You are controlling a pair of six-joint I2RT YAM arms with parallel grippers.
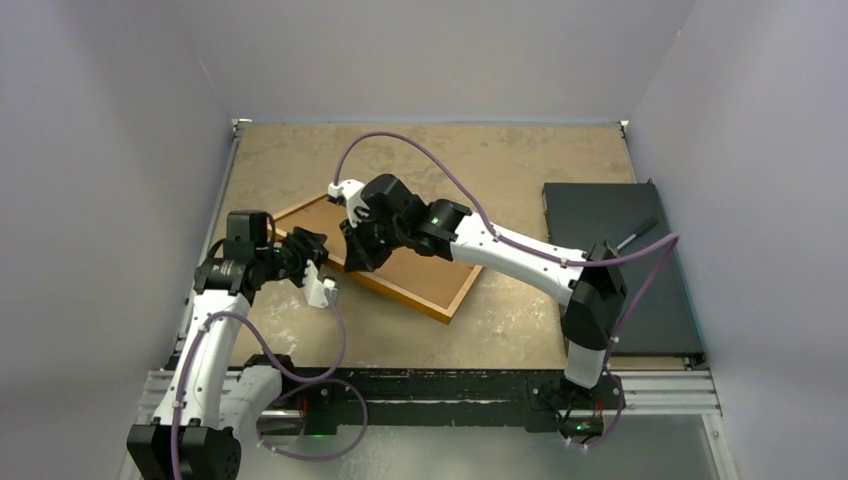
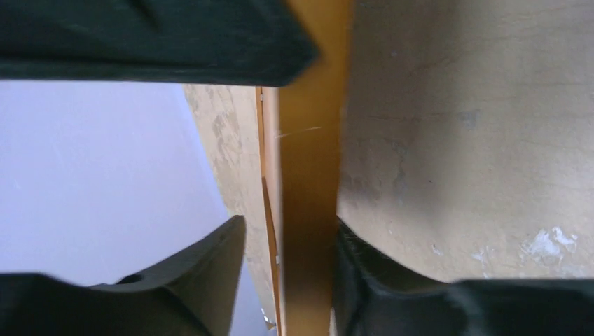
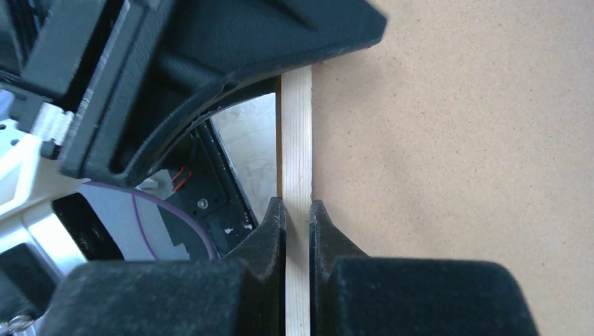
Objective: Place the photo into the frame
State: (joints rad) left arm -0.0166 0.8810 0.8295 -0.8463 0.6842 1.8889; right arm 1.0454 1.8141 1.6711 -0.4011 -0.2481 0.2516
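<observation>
Findings, largest item first

1. Mottled tan counter (image 1: 520, 160): it carries every item below. A black rectangular slab (image 1: 610, 250) lies at its right side, well apart from the work.

2. Orange-brown wooden picture frame (image 1: 410, 298): it lies left of centre. Its long axis runs on a diagonal from far left to near right. A plain brown backing board (image 1: 420, 270) fills its opening. The right end rests on the counter. Both arms are at the left end, and that end is lifted.

3. Photo: not made out in any view. It may be under the backing board or out of sight, and the pictures do not settle which.

4. Right claw (image 3: 298, 210): it is closed tight on a pale wooden rail of the frame. The rail runs straight out between the jaws, and the backing board lies just beside it. This arm reaches across from the right to get there.

5. Left claw (image 2: 291, 231): it straddles an orange-brown rail at the same left end, and the rail runs lengthwise through the jaws. One finger (image 2: 371, 280) is against the rail. The other finger (image 2: 210, 273) shows a sliver of counter between it and the rail, so the jaws stand apart and are not clamped.

Assessment: the governing relation is that both claws hold station at one end of the long axis, just beside each other. The left arm is the nearer one. Its rail is already between the jaws, so closing needs no sideways correction. The far right end has no support but the counter
</observation>
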